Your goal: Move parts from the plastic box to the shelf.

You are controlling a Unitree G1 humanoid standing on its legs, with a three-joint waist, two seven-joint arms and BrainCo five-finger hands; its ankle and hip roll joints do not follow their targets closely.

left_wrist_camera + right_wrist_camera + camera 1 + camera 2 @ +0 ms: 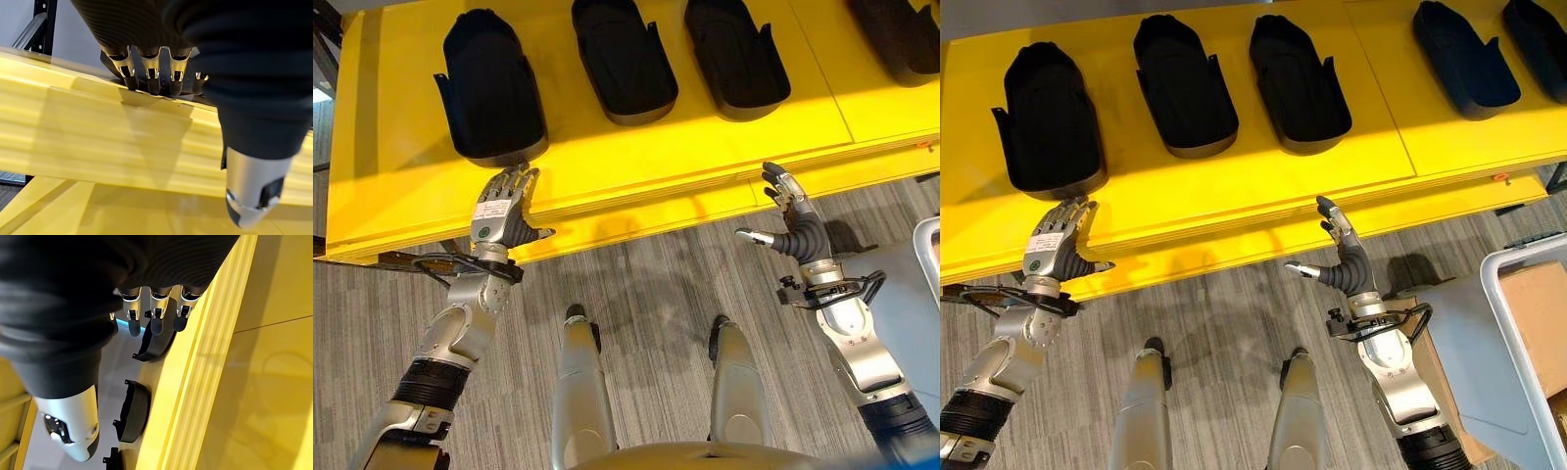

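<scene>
Parts (1185, 83) lie on yellow shelf (1234, 191); grey box (1528, 352) holds cardboard (1533, 313).

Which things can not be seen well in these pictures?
- Plastic box: cut off by the right edge of the right eye view; its contents are only partly visible.
- Far-right part: cut by the left eye view's edge.
- Left hand fingertips against the leftmost part: contact is unclear, its own fingers hide it.
- Right hand: open, holding nothing.

Yellow shelf (1234, 211), five black moulded parts (1185, 83) in a row on top
</scene>
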